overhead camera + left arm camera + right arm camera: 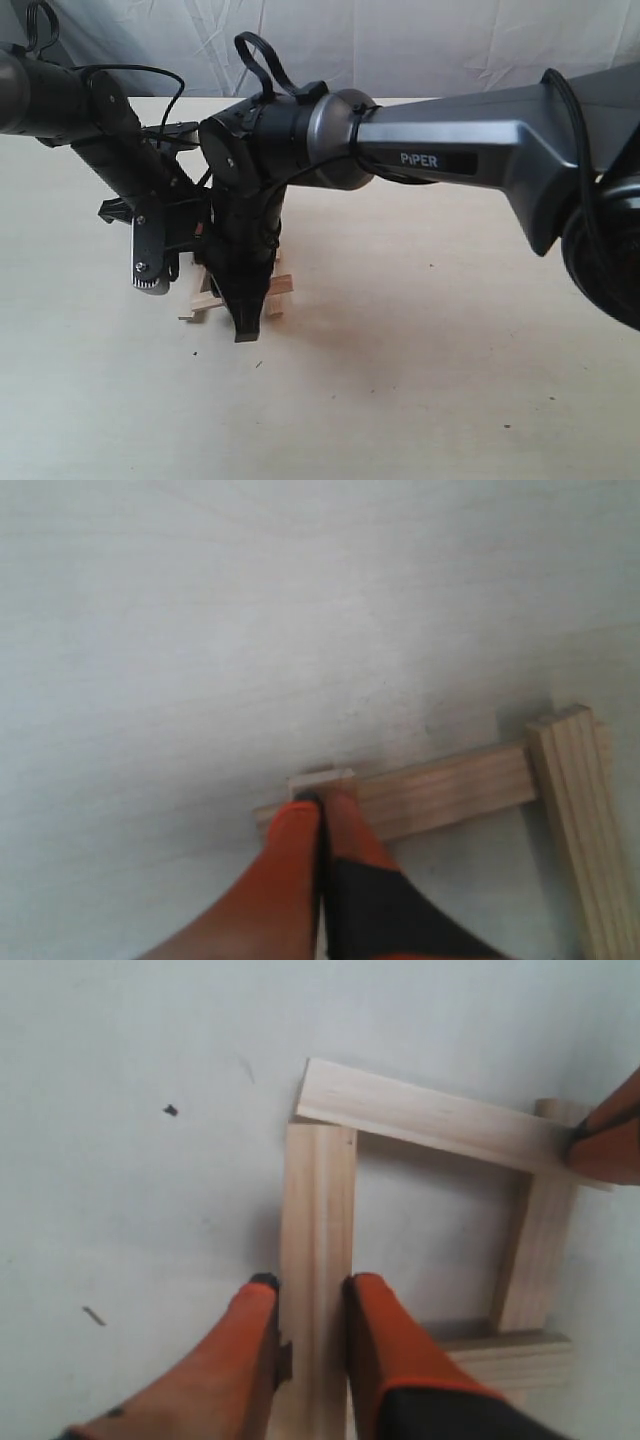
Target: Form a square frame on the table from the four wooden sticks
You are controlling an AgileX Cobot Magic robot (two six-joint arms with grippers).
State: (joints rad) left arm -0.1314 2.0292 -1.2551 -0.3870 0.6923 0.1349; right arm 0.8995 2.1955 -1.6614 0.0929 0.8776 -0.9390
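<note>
The four wooden sticks lie as a rough square frame [430,1115] on the cream table [450,380], with overhanging ends. In the exterior view only stick ends [205,300] show beneath the two grippers. My right gripper [312,1285] is shut on one side stick [318,1200], an orange finger against each long edge. My left gripper [320,800] is shut, its fingers pressed together, and its tips rest on the corner at the end of another stick [450,788]. Its finger [608,1140] shows at the opposite corner in the right wrist view.
A wrinkled white cloth backdrop [420,40] hangs behind the table. Both arms crowd over the frame at left of centre, the right arm [480,140] reaching across from the right. Tiny dark specks [170,1110] lie on the table near the frame.
</note>
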